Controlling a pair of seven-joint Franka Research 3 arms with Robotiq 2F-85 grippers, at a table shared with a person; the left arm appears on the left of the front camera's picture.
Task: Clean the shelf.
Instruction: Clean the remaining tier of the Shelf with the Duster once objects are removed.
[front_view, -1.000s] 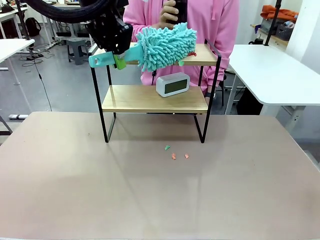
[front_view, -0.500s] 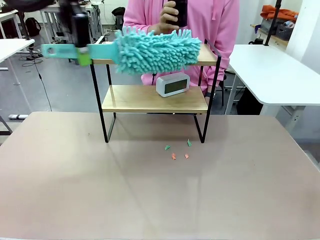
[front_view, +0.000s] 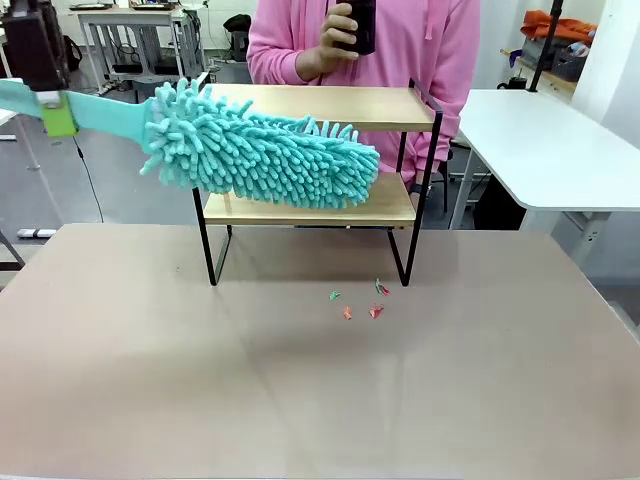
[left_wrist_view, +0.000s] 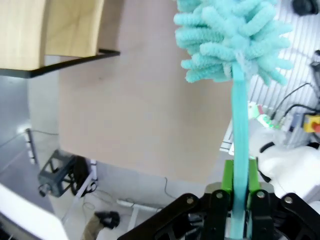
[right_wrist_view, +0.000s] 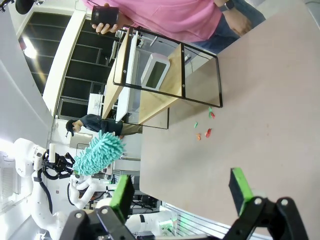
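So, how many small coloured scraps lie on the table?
5, before the shelf: a green scrap, an orange scrap, a red scrap, and two more scraps nearest it. Others may be hidden.

Found shelf (front_view: 310, 105) lower board partly hidden behind duster (front_view: 260, 155); left gripper (front_view: 57, 112) cropped at left edge; scraps (front_view: 358, 300) too small to identify.

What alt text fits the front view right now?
The left tool, at upper left, is shut on the handle of a fluffy teal duster whose head slants down to the right in front of a two-tier shelf. Small coloured scraps lie on the table before the shelf; a person in pink stands behind.
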